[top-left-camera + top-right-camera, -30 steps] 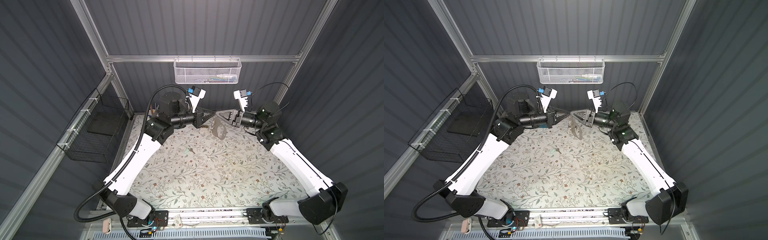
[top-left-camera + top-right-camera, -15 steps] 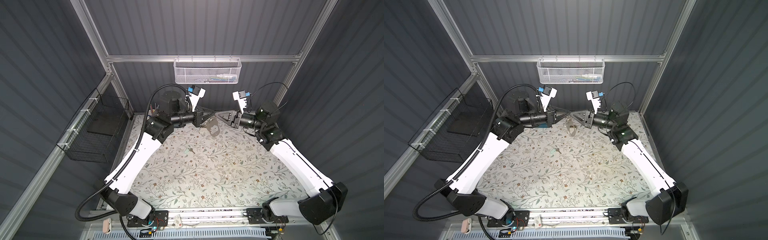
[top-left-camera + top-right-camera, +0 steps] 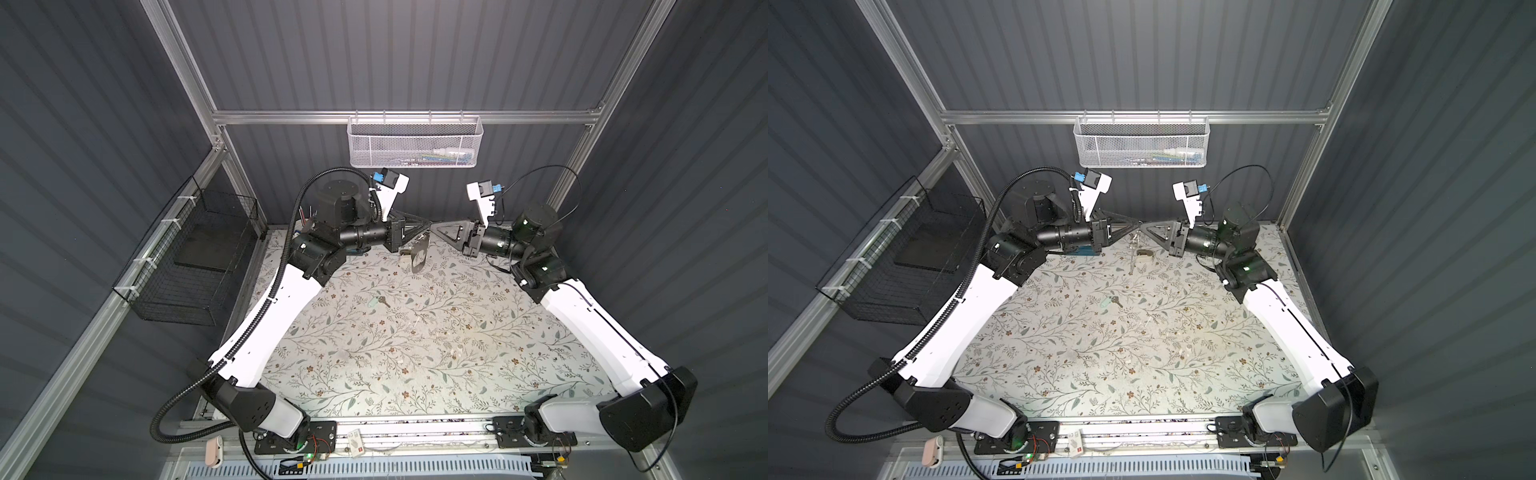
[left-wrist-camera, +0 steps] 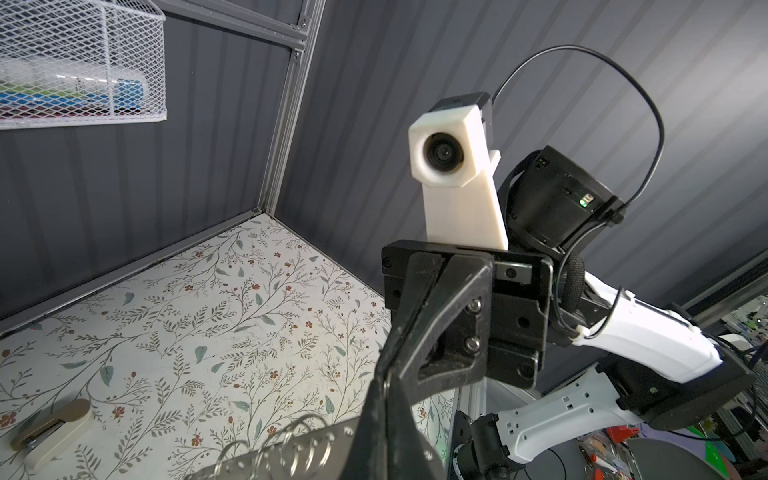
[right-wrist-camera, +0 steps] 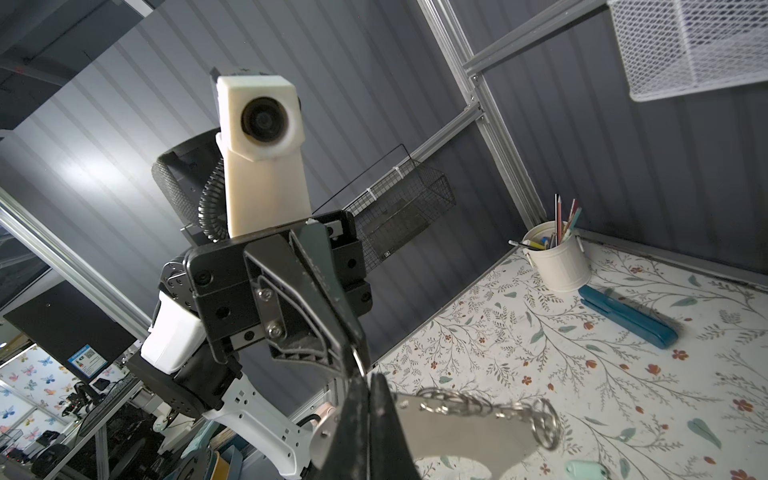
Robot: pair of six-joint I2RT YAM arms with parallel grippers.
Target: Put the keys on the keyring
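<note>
Jaws of the left gripper (image 3: 424,227) and right gripper (image 3: 434,228) were pinched shut on the keyring (image 3: 419,254) at far centre. The flat grey fob hung long axis downward, with silver rings along one edge. The keys (image 3: 377,302) lay nearer on the counter (image 3: 415,365), mint tag left, blade pointing right.

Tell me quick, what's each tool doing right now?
Left tool: closed, holding the keyring.
Right tool: closed on the keyring too.
</note>
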